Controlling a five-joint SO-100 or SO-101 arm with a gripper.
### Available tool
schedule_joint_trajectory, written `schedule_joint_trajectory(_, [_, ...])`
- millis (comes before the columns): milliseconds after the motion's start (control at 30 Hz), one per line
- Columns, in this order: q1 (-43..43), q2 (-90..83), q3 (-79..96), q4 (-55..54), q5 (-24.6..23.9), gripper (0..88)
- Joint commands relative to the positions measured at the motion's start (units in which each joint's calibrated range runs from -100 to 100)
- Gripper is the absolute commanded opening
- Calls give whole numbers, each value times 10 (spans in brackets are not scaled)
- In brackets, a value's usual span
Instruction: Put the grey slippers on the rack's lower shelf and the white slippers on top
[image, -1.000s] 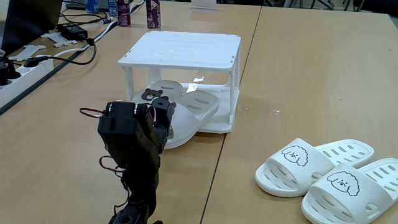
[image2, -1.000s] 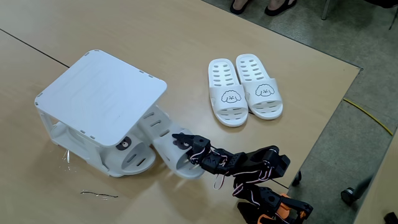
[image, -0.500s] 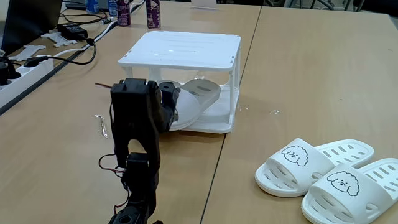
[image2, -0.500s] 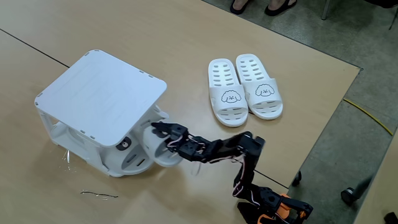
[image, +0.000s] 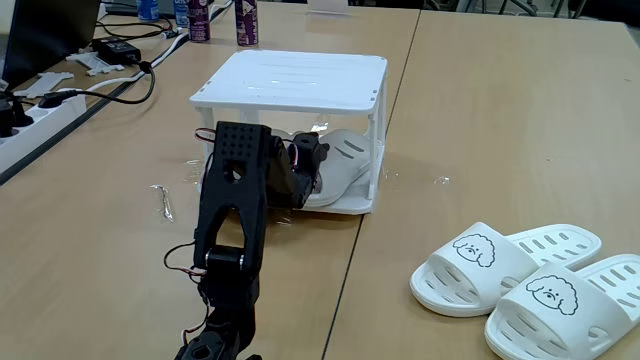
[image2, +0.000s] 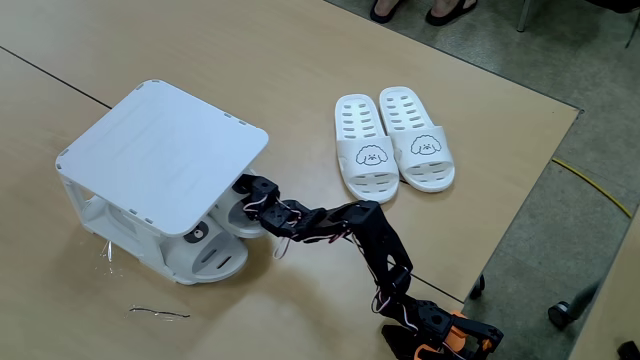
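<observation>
wooden table (image: 480, 130): tool (image2: 243, 190) shut and against pale grey slipper (image: 345, 160) inside white rack (image2: 160, 150)

Wooden table (image: 480, 110) bearing the rack (image: 295, 85) near centre, the white slippers (image: 515, 280) side by side well apart from it, and bottles (image: 246, 22), cables (image: 120, 85) and a power strip (image: 40, 115) along one edge.

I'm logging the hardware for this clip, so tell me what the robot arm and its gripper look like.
The arm is black throughout, built from boxy, flat-sided plastic links with small round holes in the upper panel. Thin red and pale wires loop loosely along its joints. The gripper is black too, with chunky fingers. In the fixed view from above, an orange part shows at the arm's base.
</observation>
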Motion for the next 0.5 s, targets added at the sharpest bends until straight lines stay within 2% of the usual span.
schedule_joint_trajectory(0, [-1,18,-116,52,4,8])
schedule_joint_trajectory(467, [-15,12,-166,194,4,24])
